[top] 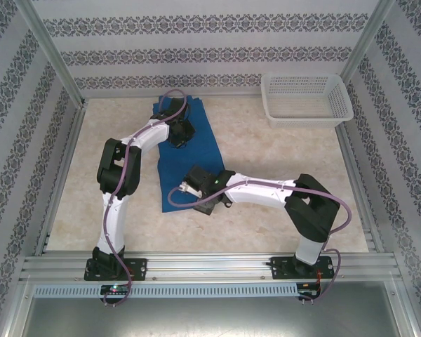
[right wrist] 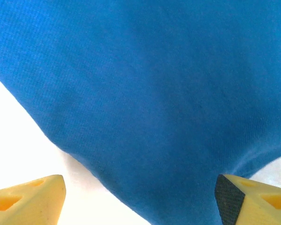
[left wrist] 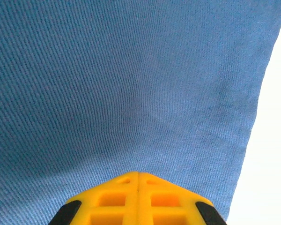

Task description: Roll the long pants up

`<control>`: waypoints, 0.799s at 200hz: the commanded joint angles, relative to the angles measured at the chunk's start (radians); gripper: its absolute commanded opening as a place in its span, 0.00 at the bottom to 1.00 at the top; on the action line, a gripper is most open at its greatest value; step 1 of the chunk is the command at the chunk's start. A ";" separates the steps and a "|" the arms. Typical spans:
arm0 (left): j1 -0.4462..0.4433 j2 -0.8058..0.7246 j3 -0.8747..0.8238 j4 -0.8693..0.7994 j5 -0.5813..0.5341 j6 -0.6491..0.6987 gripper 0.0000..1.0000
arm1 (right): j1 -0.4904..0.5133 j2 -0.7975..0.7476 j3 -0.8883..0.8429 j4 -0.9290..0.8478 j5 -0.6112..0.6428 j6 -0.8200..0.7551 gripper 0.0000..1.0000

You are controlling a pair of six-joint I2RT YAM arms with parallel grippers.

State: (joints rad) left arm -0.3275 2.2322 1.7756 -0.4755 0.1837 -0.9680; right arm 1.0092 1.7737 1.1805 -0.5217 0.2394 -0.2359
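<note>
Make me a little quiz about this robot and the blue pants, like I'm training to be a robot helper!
1. True or false: the left hand is shut.
2. Where is the white basket? A) at the far right corner of the table B) on a chair C) on the floor
3. Fill in: the right hand is open over the near end of the long pants, whose colour is ____.
Key: 1 true; 2 A; 3 blue.
</note>
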 commanded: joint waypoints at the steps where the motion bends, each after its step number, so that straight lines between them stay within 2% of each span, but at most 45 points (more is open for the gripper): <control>1: -0.006 -0.006 0.007 -0.034 0.004 0.017 0.00 | 0.043 0.007 0.019 0.018 0.021 -0.023 0.84; 39: -0.005 0.008 0.010 -0.029 0.006 0.008 0.00 | 0.115 0.039 0.038 0.002 0.032 -0.011 0.84; 71: -0.005 0.014 0.008 -0.029 0.016 0.006 0.00 | 0.113 0.102 -0.007 0.097 0.068 -0.080 0.83; 112: -0.001 0.014 0.007 -0.029 0.014 0.009 0.00 | 0.083 0.198 0.004 0.238 0.103 -0.206 0.76; 124: -0.001 0.016 0.008 -0.027 0.018 0.009 0.00 | 0.075 0.229 0.017 0.271 0.115 -0.248 0.68; 132: -0.001 0.015 0.007 -0.029 0.019 0.009 0.00 | 0.065 0.245 0.024 0.284 0.109 -0.273 0.60; 140: 0.001 0.015 0.008 -0.029 0.019 0.011 0.00 | 0.054 0.264 0.035 0.280 0.096 -0.284 0.43; 151: 0.004 0.012 0.008 -0.029 0.020 0.013 0.00 | 0.040 0.278 0.052 0.273 0.075 -0.282 0.02; 160: 0.007 0.010 0.008 -0.029 0.022 0.018 0.00 | 0.032 0.278 0.054 0.276 0.066 -0.280 0.00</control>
State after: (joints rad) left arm -0.3271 2.2322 1.7756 -0.4793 0.1959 -0.9684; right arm 1.1221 1.9358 1.2182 -0.4507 0.1921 -0.4690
